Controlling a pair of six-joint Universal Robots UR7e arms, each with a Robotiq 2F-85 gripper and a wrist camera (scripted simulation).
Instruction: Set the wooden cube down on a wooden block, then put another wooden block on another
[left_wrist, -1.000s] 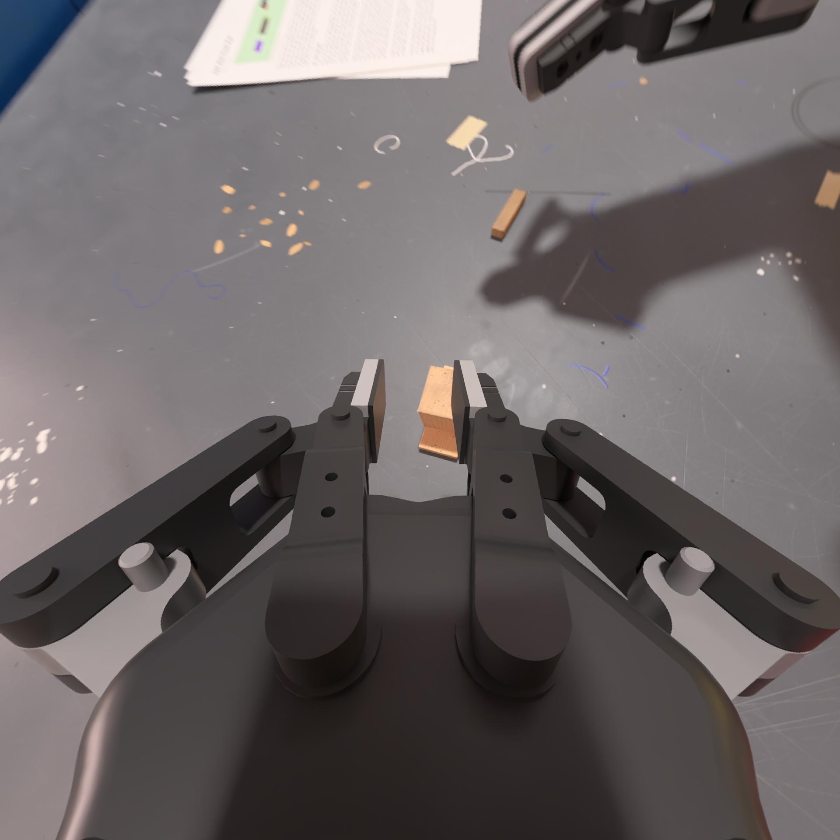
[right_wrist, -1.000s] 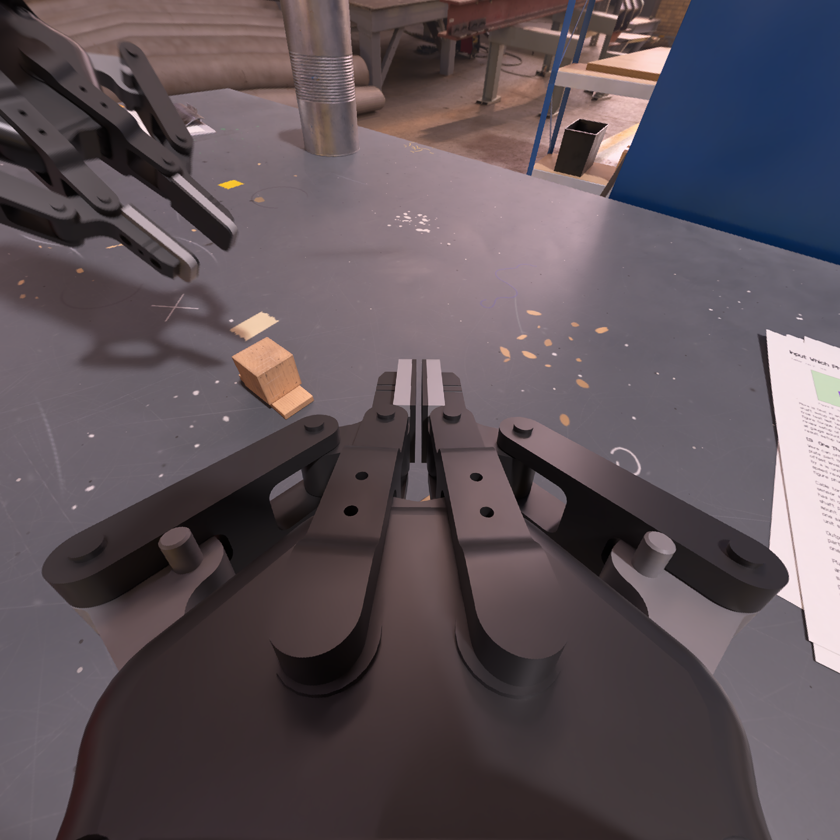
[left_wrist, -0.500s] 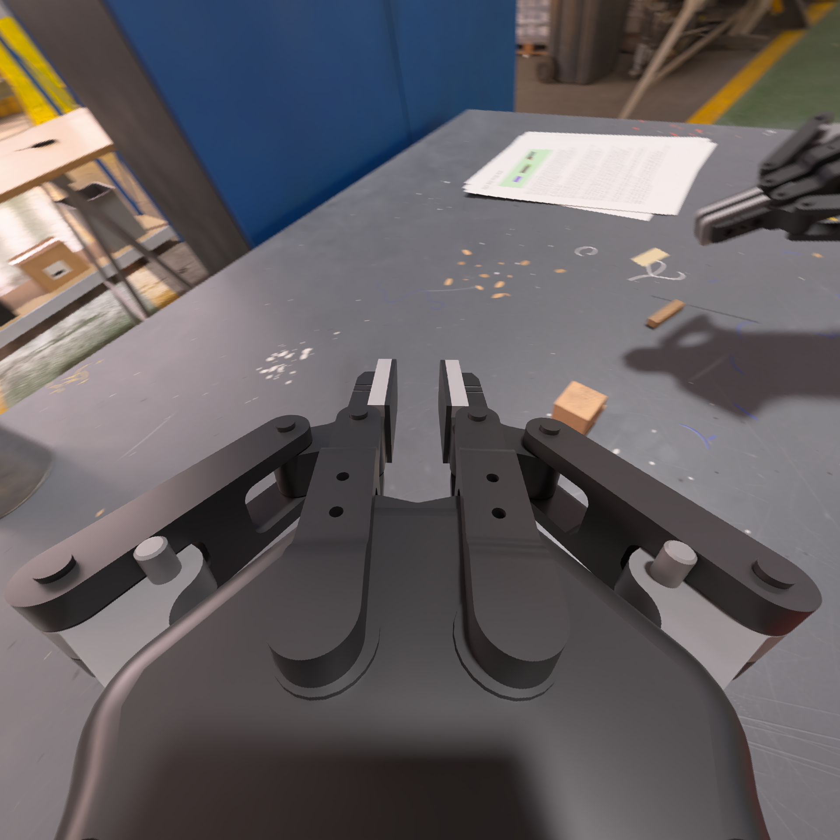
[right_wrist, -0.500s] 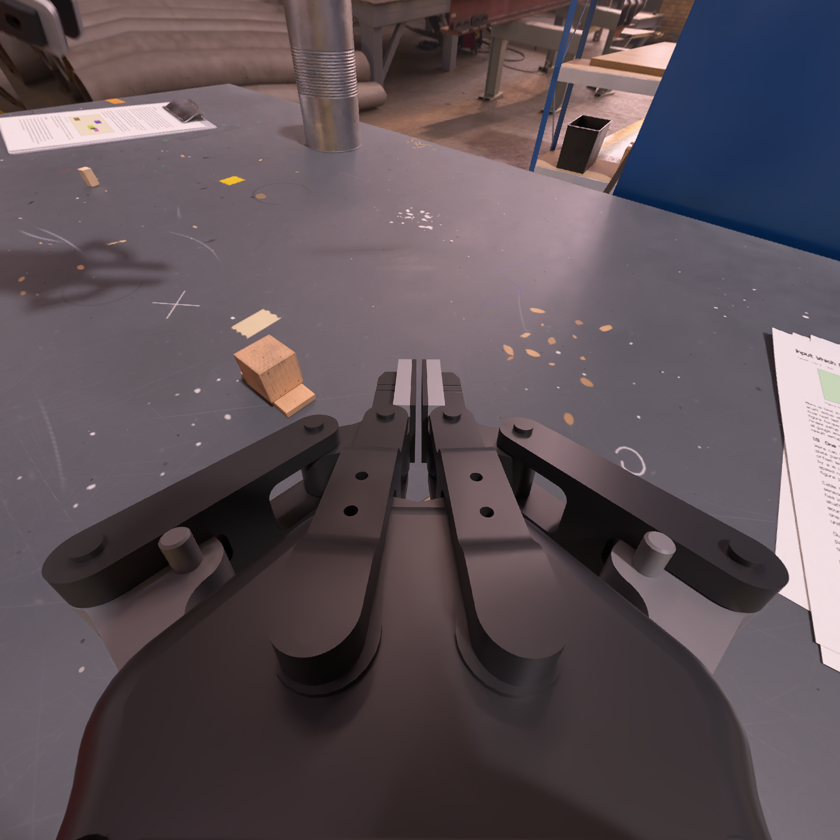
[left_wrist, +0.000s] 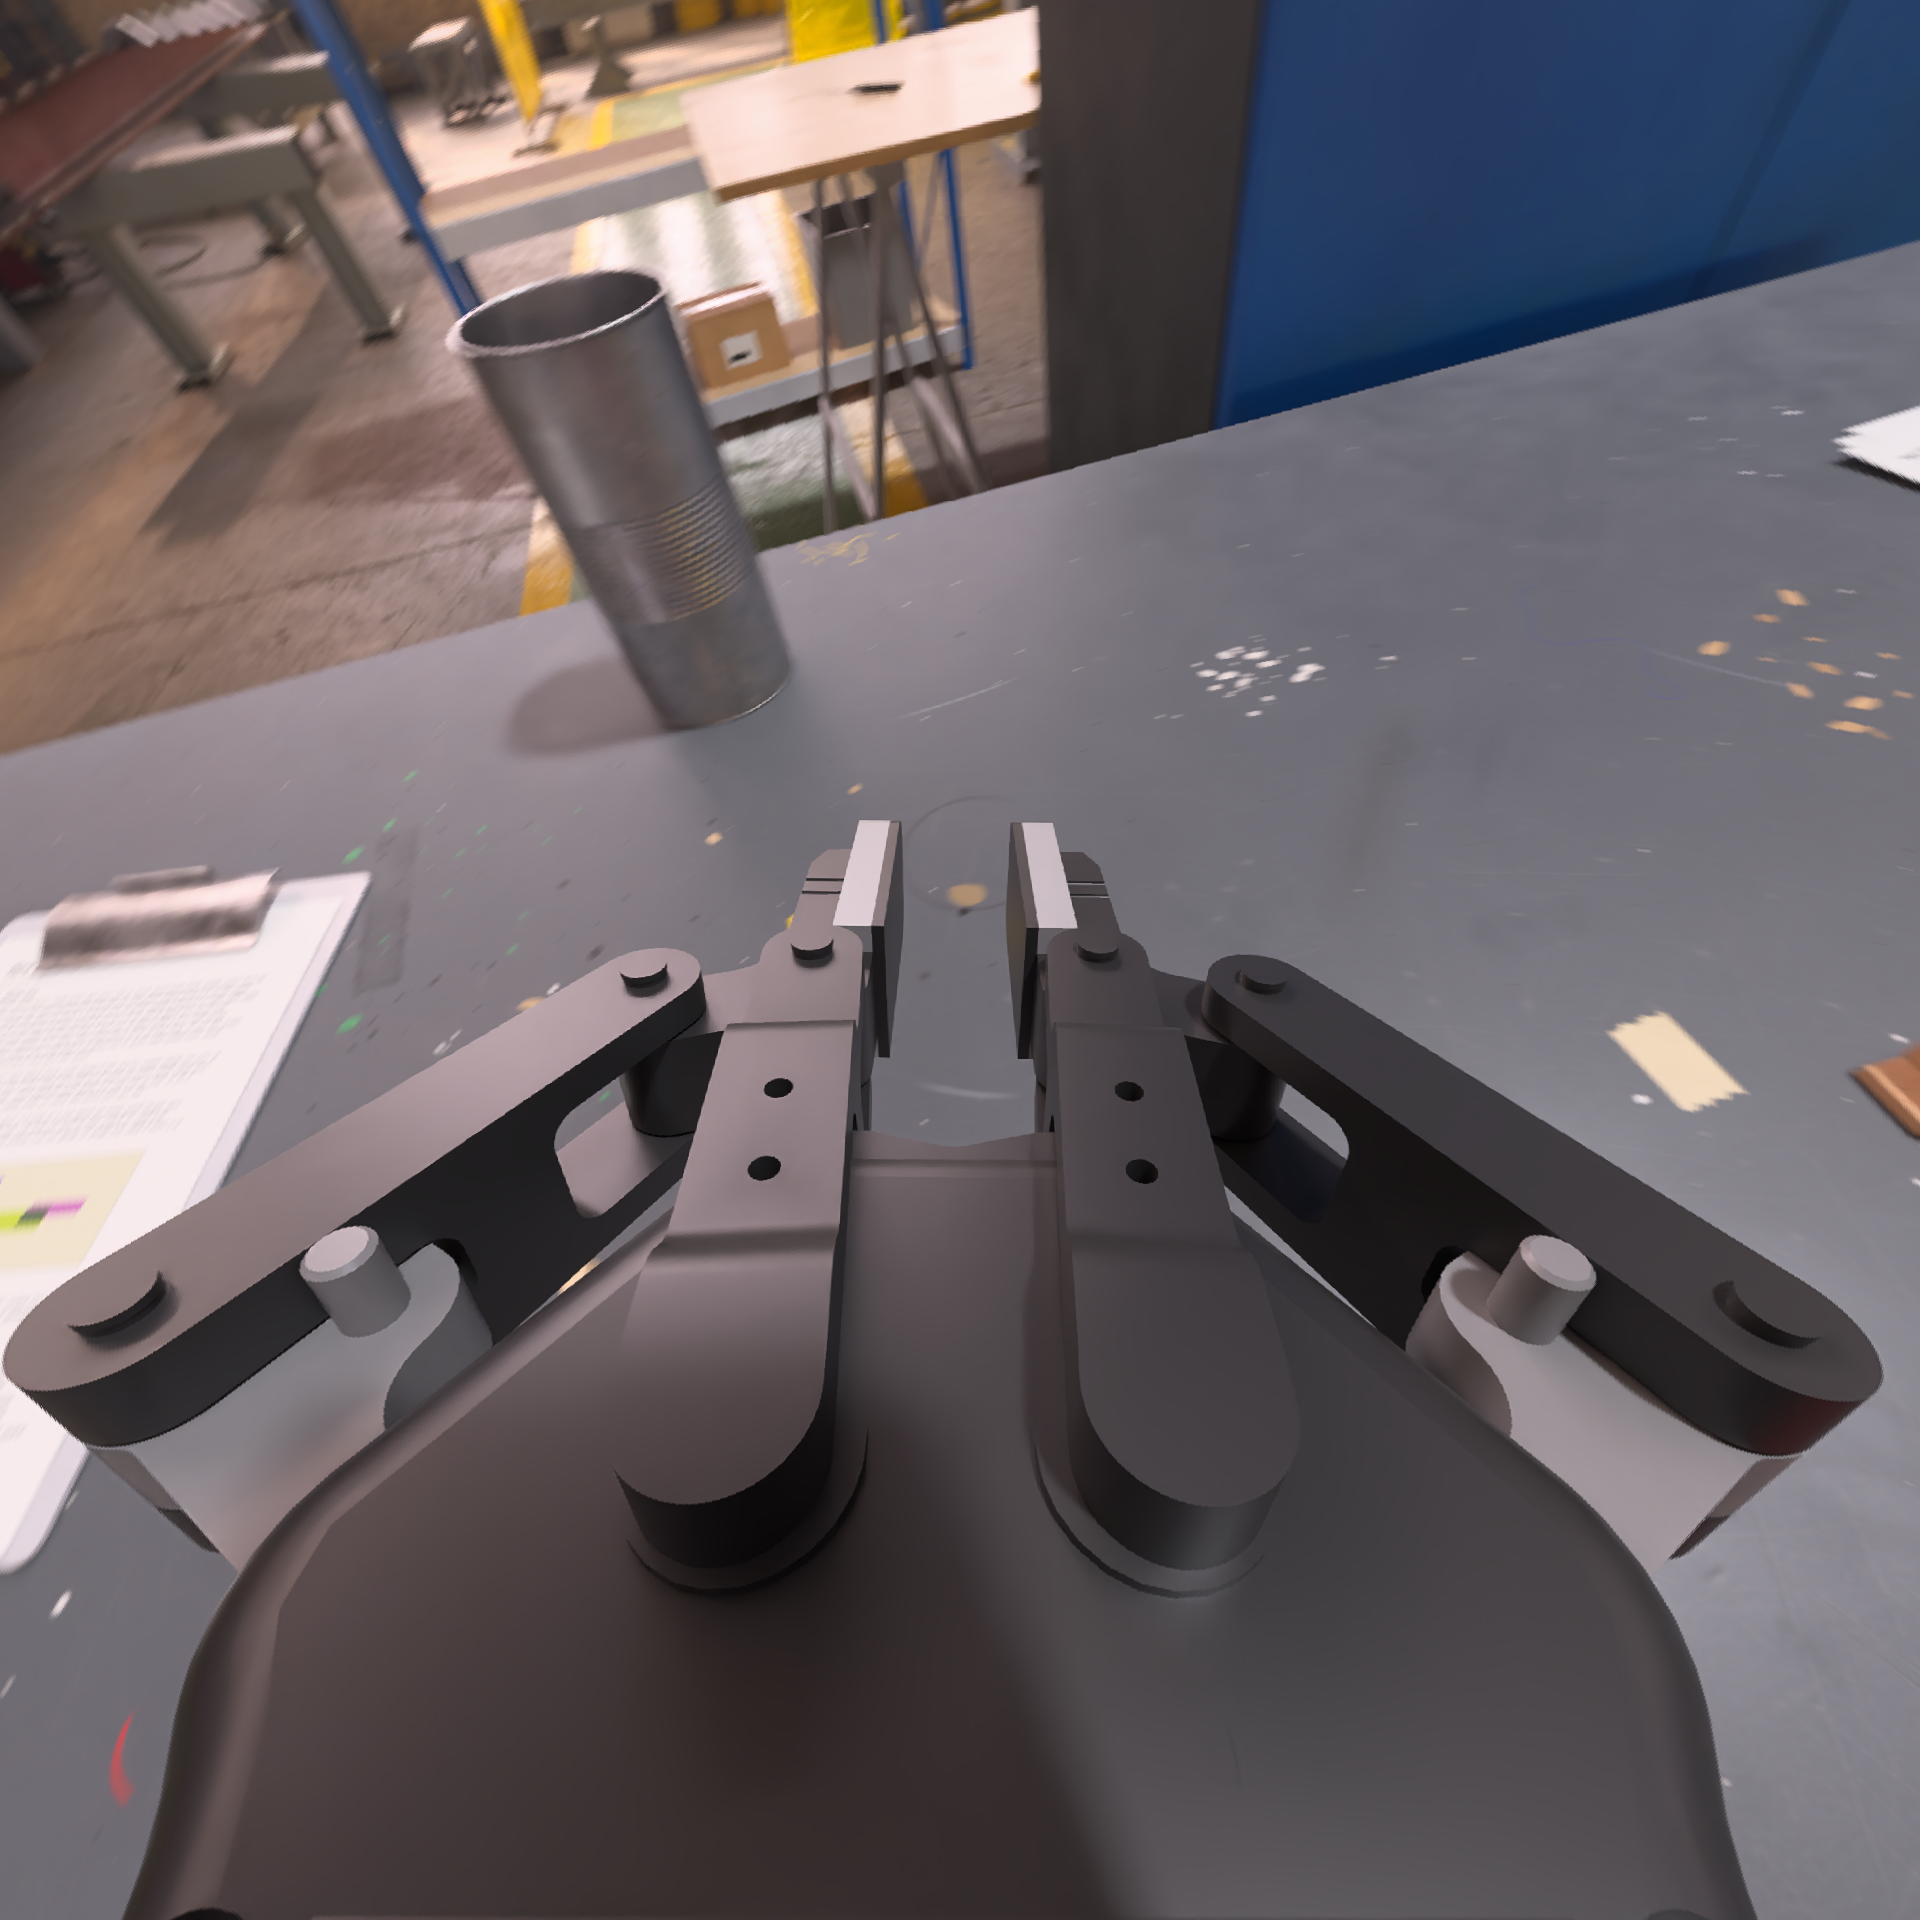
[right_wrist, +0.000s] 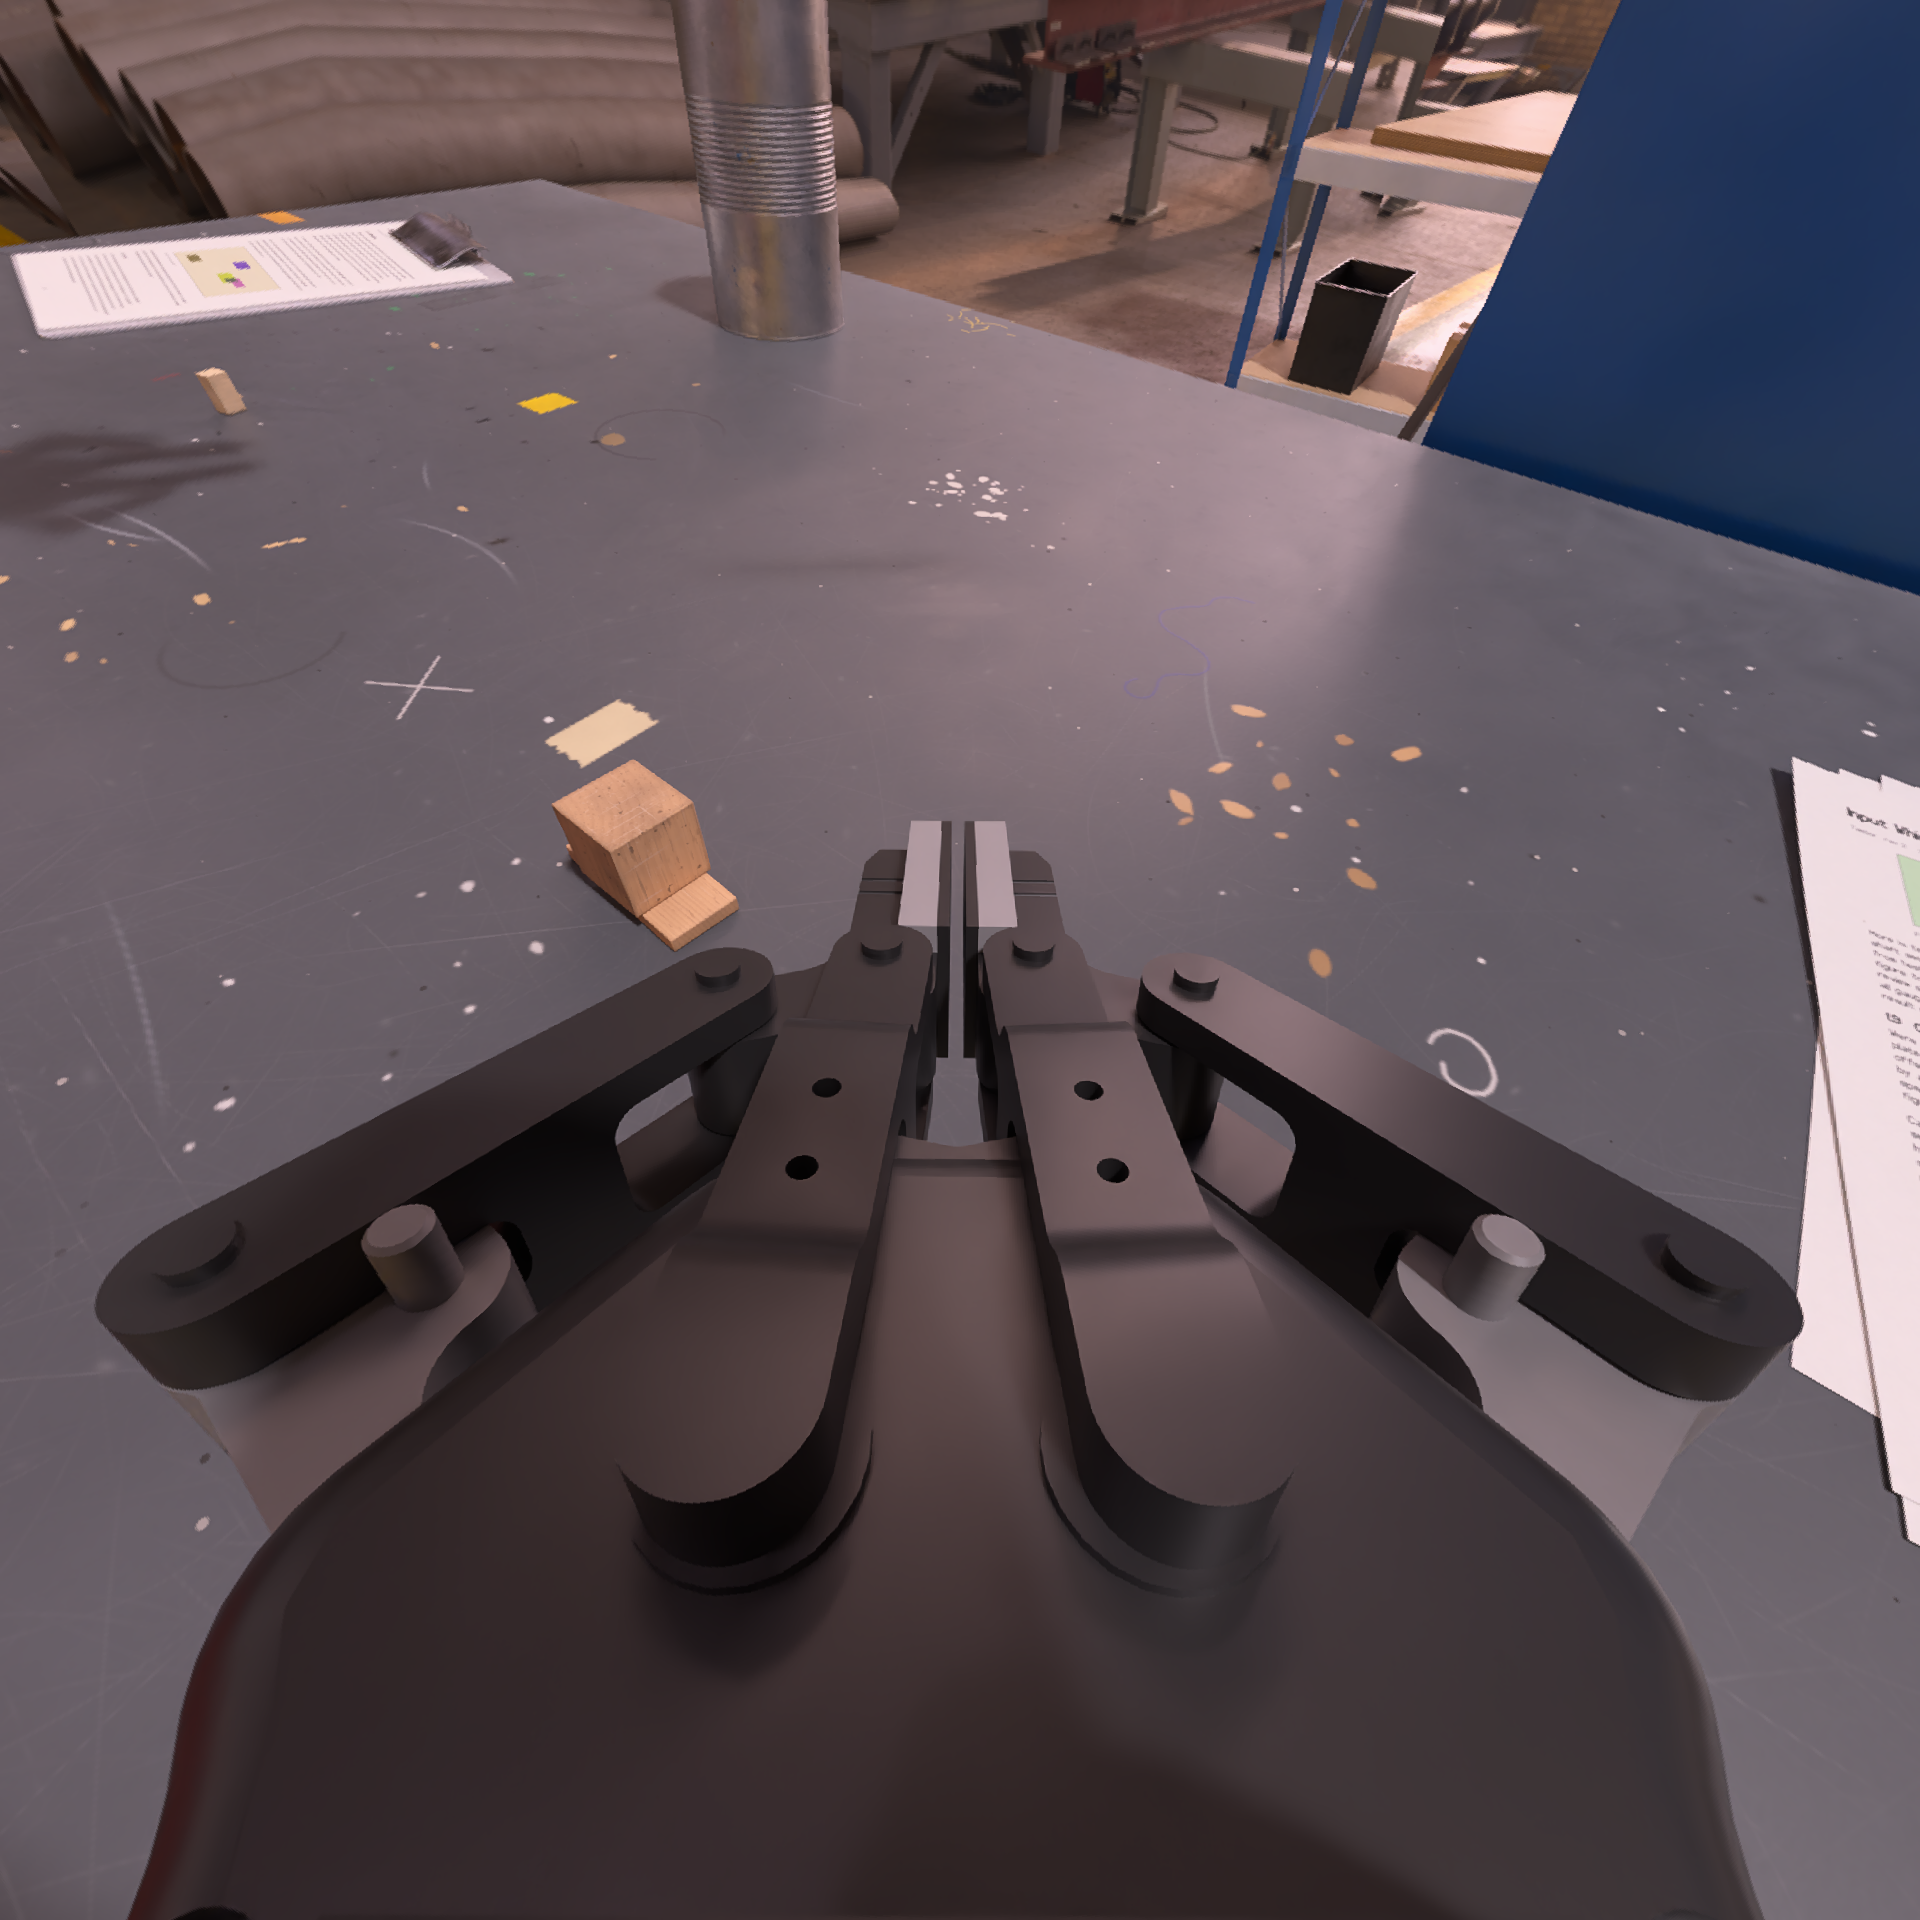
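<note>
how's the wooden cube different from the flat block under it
The wooden cube is thick and boxy; the flat wooden block is a thin slab. The cube sits on top, raised off the table; the slab lies directly on the table. The cube shows whole, while only one end of the slab pokes out from under it. Both are light, unpainted wood, and neither gripper holds them.

The tabletop (right_wrist: 1039, 582) is dark grey with white and orange specks. The wooden cube (right_wrist: 630, 831) is light tan, on a paler flat block (right_wrist: 694, 910). The metal cup (left_wrist: 623, 499) is shiny silver. Both end effectors are dark grey with pale pads (left_wrist: 864, 875).
</note>
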